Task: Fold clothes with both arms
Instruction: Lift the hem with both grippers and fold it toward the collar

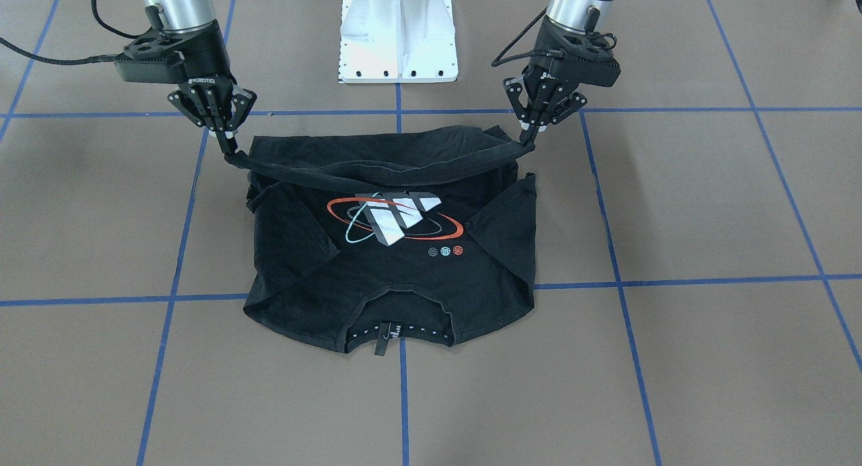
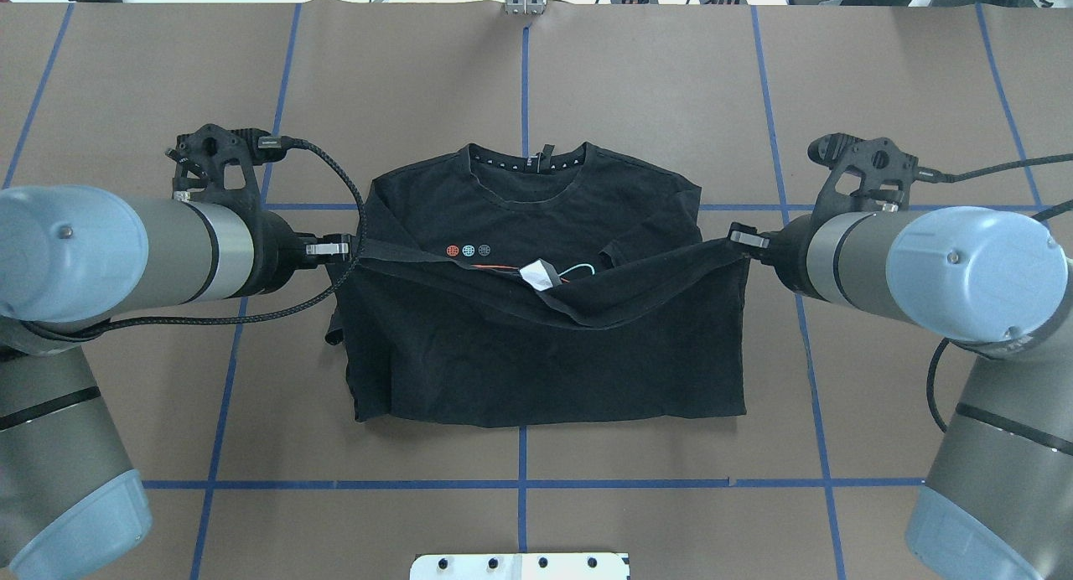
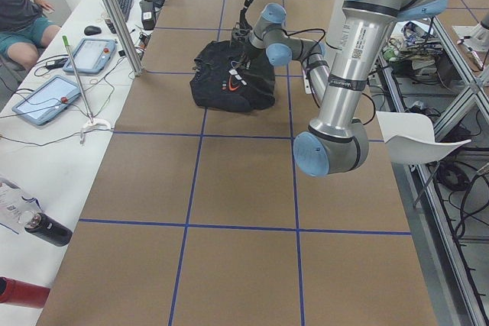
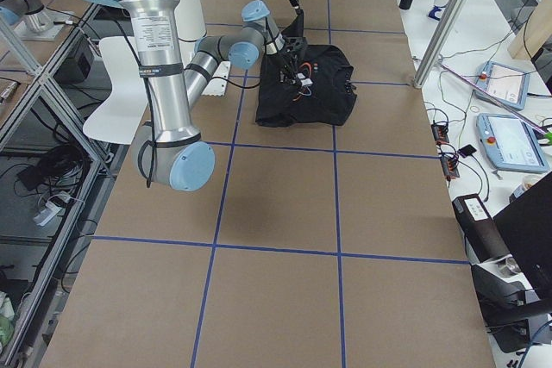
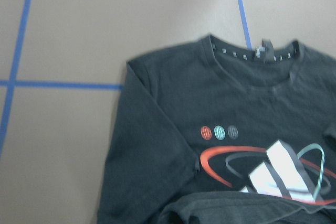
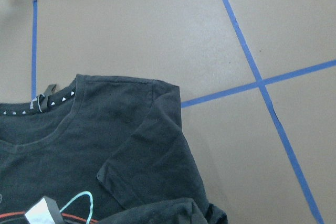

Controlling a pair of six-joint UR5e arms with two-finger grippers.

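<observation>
- Overhead exterior shows the brown tabletop (image 2: 637, 85), crossed by blue tape lines (image 2: 525, 77), carrying everything.
- The T-shirt (image 2: 545, 370) lies at its middle, sleeves folded in, collar on the side away from the robot; its hem edge is lifted and stretched across the chest.
- The left gripper (image 2: 339, 249) is clamped on one hem corner.
- The right gripper (image 2: 742, 238) pinches the other corner.
- The logo (image 2: 541, 274) is half covered by the raised hem.
</observation>
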